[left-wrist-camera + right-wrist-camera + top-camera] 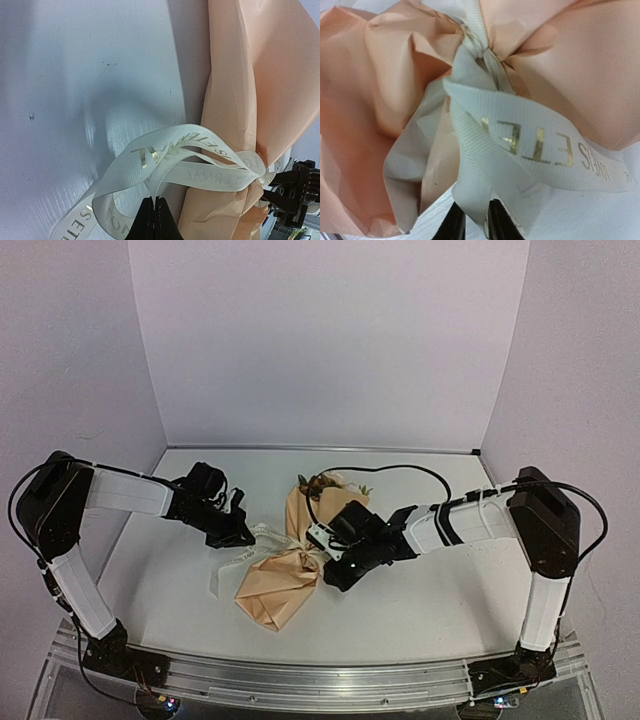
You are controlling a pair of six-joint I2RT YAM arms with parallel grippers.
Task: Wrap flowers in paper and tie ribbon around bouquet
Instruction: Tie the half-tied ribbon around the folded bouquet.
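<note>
Here we see the white bench (420,610) carrying the bouquet (290,575) at its middle, between the two arms. The paper (260,75) is already gathered into a cone, with the flowers (330,483) poking out of the far end. The ribbon (200,172) circles the pinched waist of the cone and crosses at a small knot (477,45), so we judge the wrapping done and the tying in hand. The next move calls for an even, opposed pull on both tails to cinch the knot without dragging the cone or tearing the paper. The left claw (152,215) has its fingers together, seemingly pinching a loop of ribbon at their tips. The right claw (476,225) stands only narrowly apart with a fold of ribbon between the fingers. We cannot tell whether it grips yet.
</note>
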